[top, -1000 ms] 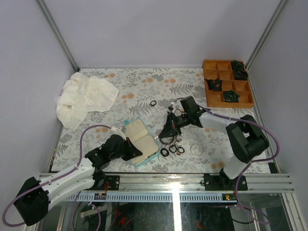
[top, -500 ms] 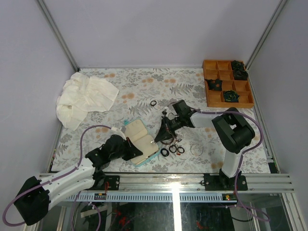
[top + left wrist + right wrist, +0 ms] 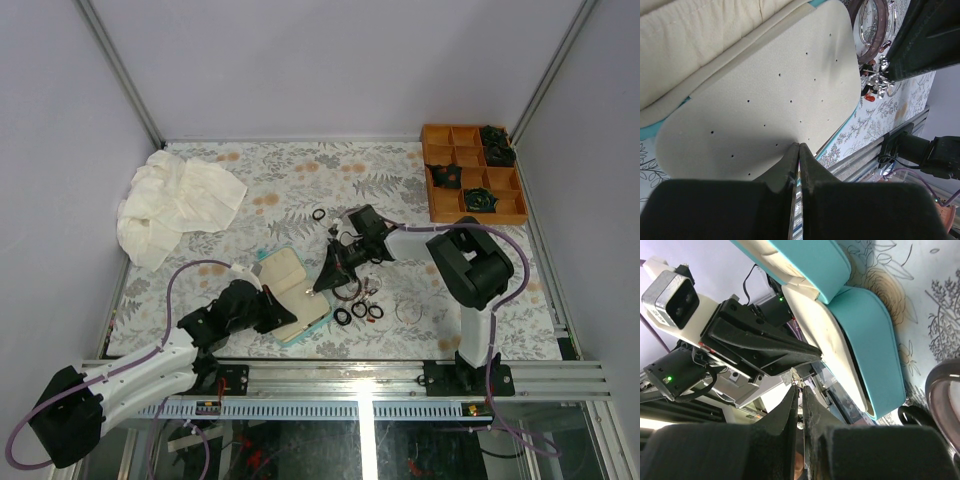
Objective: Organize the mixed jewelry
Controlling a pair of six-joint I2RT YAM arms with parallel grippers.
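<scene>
The teal case (image 3: 318, 310) lies open with its cream pads up. My left gripper (image 3: 288, 316) is shut, empty, its tips (image 3: 799, 146) resting on the cream pad (image 3: 770, 95). Over the case's right edge my right gripper (image 3: 325, 282) is shut on a small silver piece of jewelry (image 3: 797, 376), which also glints at its tip (image 3: 883, 65) in the left wrist view. Three black rings (image 3: 359, 311) lie in a row just right of the case. A reddish-brown bangle (image 3: 879, 31) sits beside the right gripper. Another black ring (image 3: 319, 214) lies farther back, and a clear bangle (image 3: 407, 310) lies to the right.
A crumpled white cloth (image 3: 175, 203) lies at the back left. An orange compartment tray (image 3: 470, 185) with dark clumps stands at the back right. The metal rail (image 3: 360, 375) runs along the near edge.
My right gripper has swung left from the bangles to the case's right edge, carrying the silver piece. The left gripper has stayed on the cream pad.
</scene>
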